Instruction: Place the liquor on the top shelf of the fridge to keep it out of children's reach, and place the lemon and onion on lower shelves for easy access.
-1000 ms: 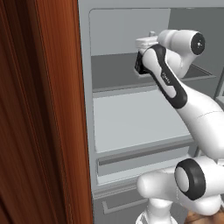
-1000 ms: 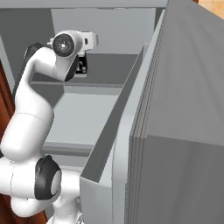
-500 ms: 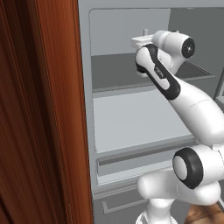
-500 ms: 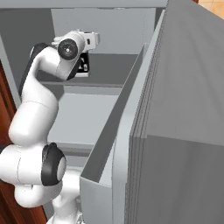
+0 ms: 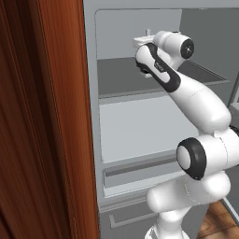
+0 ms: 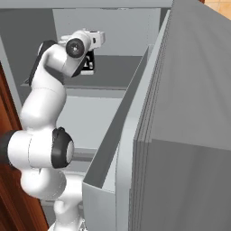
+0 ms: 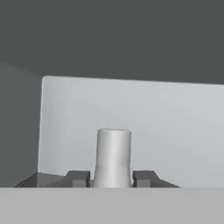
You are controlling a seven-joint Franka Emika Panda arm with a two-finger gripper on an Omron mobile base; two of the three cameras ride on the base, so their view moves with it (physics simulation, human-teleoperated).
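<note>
My gripper (image 7: 112, 178) is shut on the liquor, whose pale cap (image 7: 113, 155) stands up between the two dark fingertips (image 7: 78, 178). In the right base view the liquor (image 6: 89, 64) hangs under the hand with its black label showing, just above the dark-grey top shelf (image 6: 119, 72) of the fridge (image 6: 72, 122). The left base view has the hand (image 5: 145, 41) reaching in over the top shelf (image 5: 119, 77), with the arm covering most of the bottle. The lemon and the onion are out of view.
A dark wood cabinet side (image 5: 42, 121) stands close on the left. The wider pale shelf (image 5: 135, 123) lies below the top one, with drawers (image 5: 135, 170) under it. The open fridge door (image 6: 180, 117) with its bins rises on the right.
The hand with the liquor has shifted slightly further into the fridge over the top shelf, and the arm's lower links have swung round. The grip has stayed shut.
</note>
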